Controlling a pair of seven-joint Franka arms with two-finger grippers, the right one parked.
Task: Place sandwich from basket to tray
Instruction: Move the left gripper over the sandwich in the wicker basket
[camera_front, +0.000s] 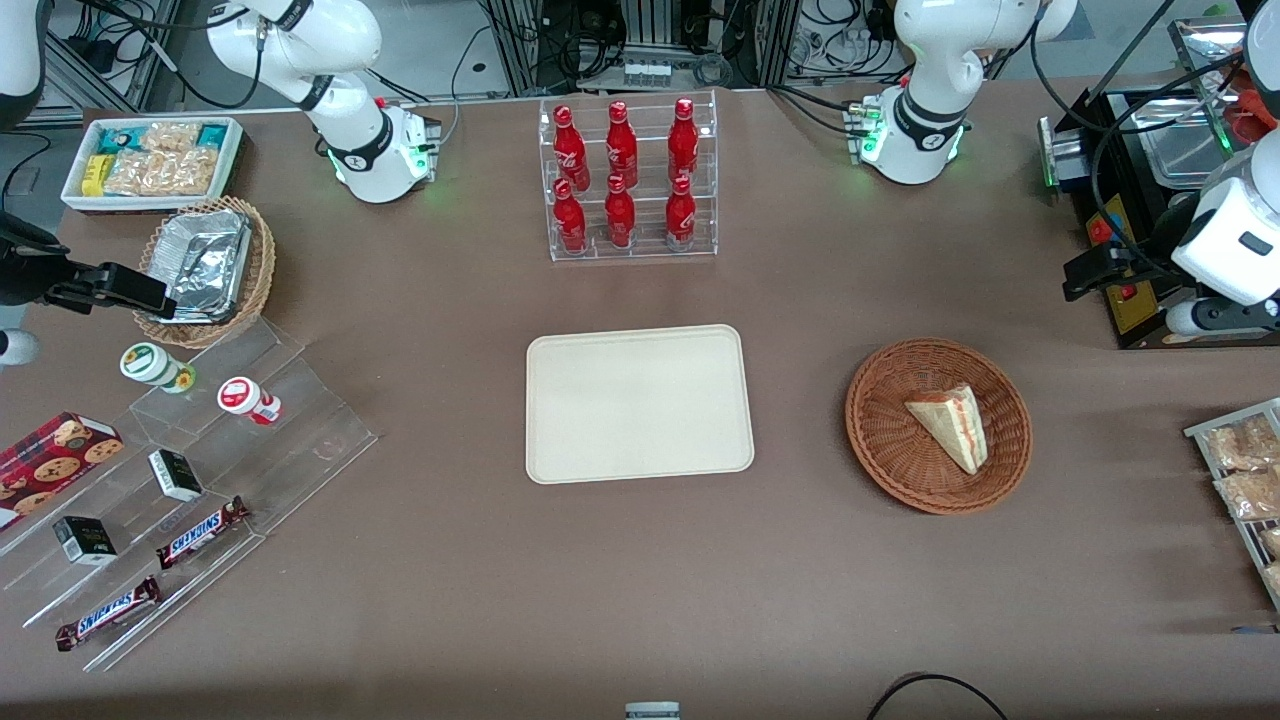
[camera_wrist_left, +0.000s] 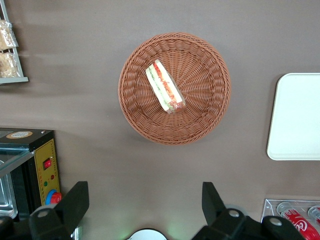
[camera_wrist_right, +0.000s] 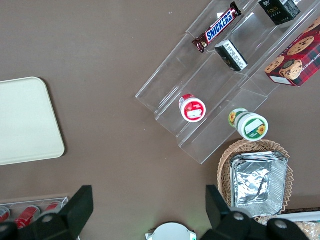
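The sandwich (camera_front: 952, 426) (camera_wrist_left: 165, 86), a pale bread wedge with red, orange and green filling, lies in the round reddish-brown wicker basket (camera_front: 880, 440) (camera_wrist_left: 200, 120). The cream tray (camera_front: 638, 403) (camera_wrist_left: 295, 117) (camera_wrist_right: 25, 120) lies flat at the table's middle, beside the basket, with nothing on it. My gripper (camera_front: 1085, 275) (camera_wrist_left: 142, 200) hangs high above the table, farther from the front camera than the basket and toward the working arm's end. Its fingers (camera_wrist_left: 75, 200) stand wide open with only bare tablecloth between them.
A clear rack of red bottles (camera_front: 628, 180) stands farther back than the tray. A black appliance (camera_front: 1130, 200) sits beside my gripper. Snack packets (camera_front: 1245, 470) lie at the working arm's end. Acrylic steps with snacks (camera_front: 200, 470) and a foil-filled tan basket (camera_front: 205, 270) sit toward the parked arm's end.
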